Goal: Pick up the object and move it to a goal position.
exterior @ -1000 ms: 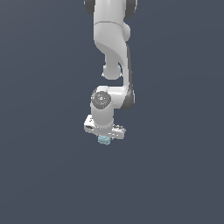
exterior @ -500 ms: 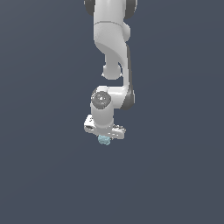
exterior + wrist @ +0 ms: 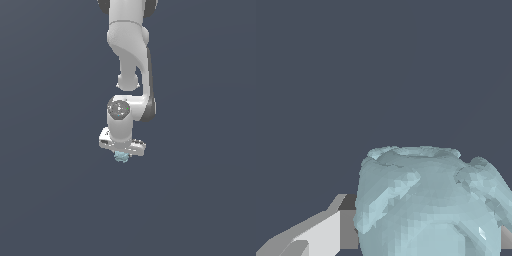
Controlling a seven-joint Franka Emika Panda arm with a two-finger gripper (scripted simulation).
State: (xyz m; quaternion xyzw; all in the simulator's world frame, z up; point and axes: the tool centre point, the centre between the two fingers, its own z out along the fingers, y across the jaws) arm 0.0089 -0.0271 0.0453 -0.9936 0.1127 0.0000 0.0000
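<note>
- In the wrist view the blob (image 3: pixel 428 202) fills the near field: pale teal-blue, lumpy and faceted, with a flattish rim on its far side.
- One finger (image 3: pixel 321 235), white with a grey pad, touches the blob's side; a sliver of grey shows at the opposite side, right at the picture's edge.
- The gripper (image 3: pixel 121 155) is clamped on the blob, with a finger against each side.
- In the exterior view the blob (image 3: pixel 120 157) shows as a small teal speck just under the white hand, much narrower than the hand.
- The hand points straight down, and the arm (image 3: pixel 129 55) rises from it to the picture's upper edge.
- Behind everything lies a plain dark slate-grey ground (image 3: pixel 45 200); whether the blob touches it cannot be told.
</note>
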